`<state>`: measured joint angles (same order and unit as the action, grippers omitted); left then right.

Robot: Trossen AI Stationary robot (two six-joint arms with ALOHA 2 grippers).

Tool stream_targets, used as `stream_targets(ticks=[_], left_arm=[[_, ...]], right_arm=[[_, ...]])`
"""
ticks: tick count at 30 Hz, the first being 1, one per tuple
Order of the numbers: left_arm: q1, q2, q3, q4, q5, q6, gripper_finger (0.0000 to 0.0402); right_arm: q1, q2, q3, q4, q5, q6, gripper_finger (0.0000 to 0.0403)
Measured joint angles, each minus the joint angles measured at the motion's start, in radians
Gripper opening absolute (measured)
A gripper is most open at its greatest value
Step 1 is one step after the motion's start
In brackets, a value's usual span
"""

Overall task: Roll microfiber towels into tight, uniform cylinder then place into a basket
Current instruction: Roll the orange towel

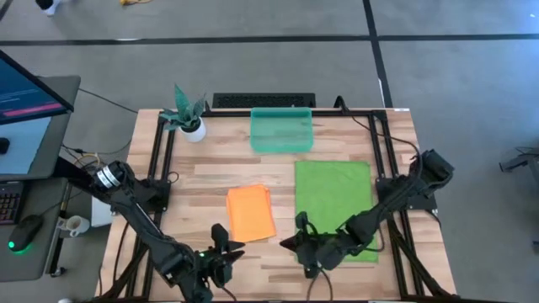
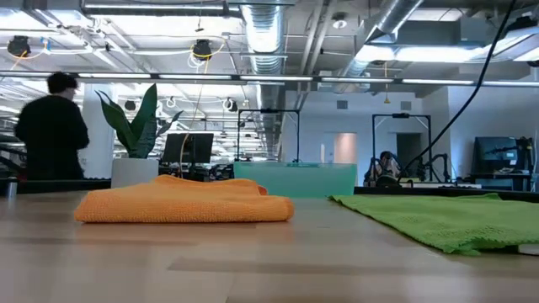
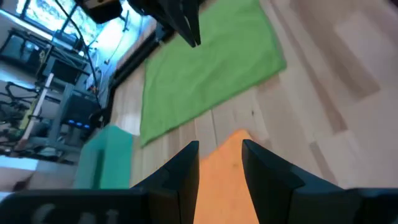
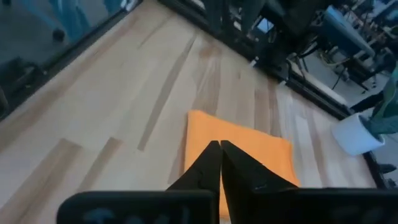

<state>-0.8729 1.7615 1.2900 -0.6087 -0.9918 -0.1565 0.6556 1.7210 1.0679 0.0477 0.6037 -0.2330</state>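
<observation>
Wood-plank table (image 1: 210,172), pale, framed by black rails. Largest to smallest on it:

- Green towel (image 1: 333,204): flat, unrolled, long axis running from the near edge toward the far edge, on the right half. Its far edge lies near the basket, not touching.
- Basket (image 1: 281,130): translucent teal, at the far edge, centre. Nothing visible inside from above.
- Orange towel (image 1: 250,212): folded flat, not a cylinder, lying just left of the green one with a strip of bare wood between. Long axis also near-to-far.
- Potted plant (image 1: 187,114): far left corner, clear of the work.

Grippers, both at the near edge:
- Left gripper (image 1: 224,249): just off the near edge of the orange towel, which lies straight ahead of it toward the far side. Jaws parted narrowly, empty; wrist view shows orange cloth between the fingers' line of sight.
- Right gripper (image 1: 297,242): at the near left corner of the green towel, pointing across toward the orange one. Fingers nearly together in the wrist view, only a sliver of gap, nothing held.

Judgement: the left arm is nearer the orange towel; a roll would run from near edge toward the basket.

No brands, labels or legible writing on any item.
</observation>
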Motion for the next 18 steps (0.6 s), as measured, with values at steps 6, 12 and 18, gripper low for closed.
stream_targets(ticks=[6,12,18], left_arm=[[0.013,0.058,0.000,-0.069,0.056,-0.072,0.0114],[0.033,0.073,-0.001,-0.078,0.163,-0.194,0.0133],[0.069,0.074,-0.006,-0.077,0.330,-0.336,0.0174]], right_arm=[[-0.046,0.025,-0.002,-0.007,-0.064,0.036,0.0063],[-0.071,0.078,-0.003,0.012,-0.108,0.059,0.0112],[-0.099,0.185,-0.002,0.102,-0.111,0.018,0.0176]])
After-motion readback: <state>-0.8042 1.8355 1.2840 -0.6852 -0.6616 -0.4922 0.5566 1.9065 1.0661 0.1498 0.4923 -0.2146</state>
